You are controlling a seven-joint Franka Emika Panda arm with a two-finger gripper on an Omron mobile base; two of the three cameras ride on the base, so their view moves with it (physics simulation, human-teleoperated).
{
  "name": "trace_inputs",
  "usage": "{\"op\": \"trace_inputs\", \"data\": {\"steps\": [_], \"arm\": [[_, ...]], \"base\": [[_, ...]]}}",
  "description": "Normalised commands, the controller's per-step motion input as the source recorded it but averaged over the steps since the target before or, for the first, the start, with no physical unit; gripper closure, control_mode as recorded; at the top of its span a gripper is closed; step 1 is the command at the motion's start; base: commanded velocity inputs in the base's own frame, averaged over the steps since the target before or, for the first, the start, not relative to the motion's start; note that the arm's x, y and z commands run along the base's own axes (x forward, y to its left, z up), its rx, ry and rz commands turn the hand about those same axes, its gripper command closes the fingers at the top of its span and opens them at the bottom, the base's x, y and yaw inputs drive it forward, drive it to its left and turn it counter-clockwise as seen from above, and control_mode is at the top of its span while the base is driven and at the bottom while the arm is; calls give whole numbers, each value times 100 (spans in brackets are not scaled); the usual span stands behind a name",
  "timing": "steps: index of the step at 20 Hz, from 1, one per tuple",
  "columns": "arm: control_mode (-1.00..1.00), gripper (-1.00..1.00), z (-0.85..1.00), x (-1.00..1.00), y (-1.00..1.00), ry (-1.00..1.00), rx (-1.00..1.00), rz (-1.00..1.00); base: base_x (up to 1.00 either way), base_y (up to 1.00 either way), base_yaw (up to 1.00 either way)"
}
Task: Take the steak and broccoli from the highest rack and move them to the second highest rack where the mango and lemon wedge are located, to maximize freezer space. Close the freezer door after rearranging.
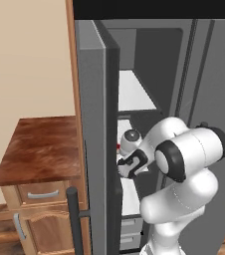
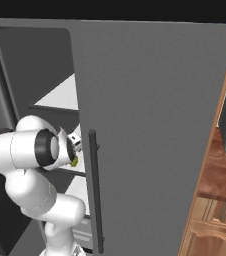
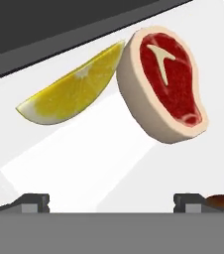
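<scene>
Inside the freezer (image 1: 149, 60), our gripper (image 3: 111, 201), fingers spread wide and empty, faces the steak (image 3: 166, 84) ahead-right, touching the lemon wedge (image 3: 74, 89) ahead-left on the white rack (image 3: 94, 149).

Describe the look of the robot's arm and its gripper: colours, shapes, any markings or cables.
The glossy white arm is built of fat, rounded, tube-like segments, with black bands ringing its joints. A small white disc with a dark centre caps the wrist. The hand is black and white; in the hand view the two-finger gripper shows two small, blocky dark-grey fingertips. No cables, logos or markings are visible.
</scene>
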Motion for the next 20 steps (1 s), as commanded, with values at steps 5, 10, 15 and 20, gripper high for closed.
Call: {"op": "trace_inputs", "data": {"steps": [5, 10, 15, 20], "arm": [[-100, -100, -3, -1, 15, -10, 0, 14], [-100, -100, 12, 0, 48, 0, 0, 2], [-100, -100, 55, -1, 52, 0, 0, 0], [-100, -100, 52, -22, 25, 0, 0, -1]], "base": [[0, 0, 0], [0, 0, 0], [0, 0, 0], [0, 0, 0]]}}
